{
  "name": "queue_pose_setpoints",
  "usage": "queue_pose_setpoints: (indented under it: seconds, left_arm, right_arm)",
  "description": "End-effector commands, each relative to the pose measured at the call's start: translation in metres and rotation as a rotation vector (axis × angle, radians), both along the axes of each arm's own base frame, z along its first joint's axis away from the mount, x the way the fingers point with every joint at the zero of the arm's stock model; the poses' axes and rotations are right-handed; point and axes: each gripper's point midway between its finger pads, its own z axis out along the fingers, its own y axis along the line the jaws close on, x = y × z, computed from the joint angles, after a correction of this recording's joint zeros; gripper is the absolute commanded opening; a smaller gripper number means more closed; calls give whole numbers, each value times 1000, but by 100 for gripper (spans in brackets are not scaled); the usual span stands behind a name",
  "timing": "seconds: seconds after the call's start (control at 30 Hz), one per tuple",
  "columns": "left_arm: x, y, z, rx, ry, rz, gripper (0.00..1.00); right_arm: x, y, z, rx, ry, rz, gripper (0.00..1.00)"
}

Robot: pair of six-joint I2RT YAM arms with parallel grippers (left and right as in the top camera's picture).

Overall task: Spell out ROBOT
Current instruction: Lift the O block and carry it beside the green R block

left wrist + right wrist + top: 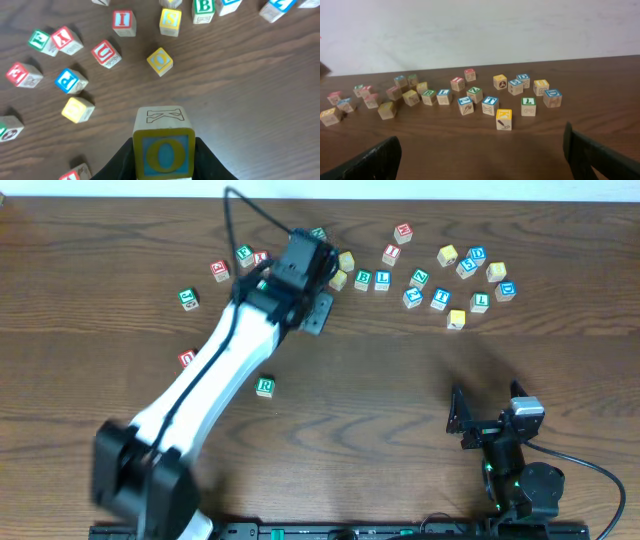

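Jaws of the left gripper (163, 159) clamp the cubic O block (163, 149) near loose blocks (160, 61) on the table (260, 105), O face toward the wrist camera, K face beyond; right gripper (480, 152) gapes empty.

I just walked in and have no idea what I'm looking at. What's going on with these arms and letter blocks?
The left pincer is shut on a yellow-framed O block, by the scattered letter blocks at the far side of the table. The right pincer sits open and empty near the front edge. A green block that looks like an R stands alone mid-table. No word is lined up yet.
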Motion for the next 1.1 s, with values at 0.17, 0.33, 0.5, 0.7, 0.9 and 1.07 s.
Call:
queue_pose_setpoints:
  seconds: [0.17,0.33,0.5,0.7,0.9,1.07]
  left_arm:
    - [-43,26,-12,-69,-8,113,8]
    - [-58,30,-29,-87,49,170,8]
    - [-69,24,-39,-88,82,172,8]
    - [-90,10,-46,-79,131,161,8]
    - [-109,21,-69,-27,189,214,7]
    - [-117,26,-88,-14,209,224,7]
  right_arm:
    - [0,-1,-1,-9,0,0,99]
    - [0,-1,-1,-10,0,0,99]
    - [0,-1,-1,-10,0,0,99]
    - [0,-1,-1,-10,0,0,99]
    - [0,-1,-1,-9,0,0,99]
    - [0,-1,-1,-9,0,0,99]
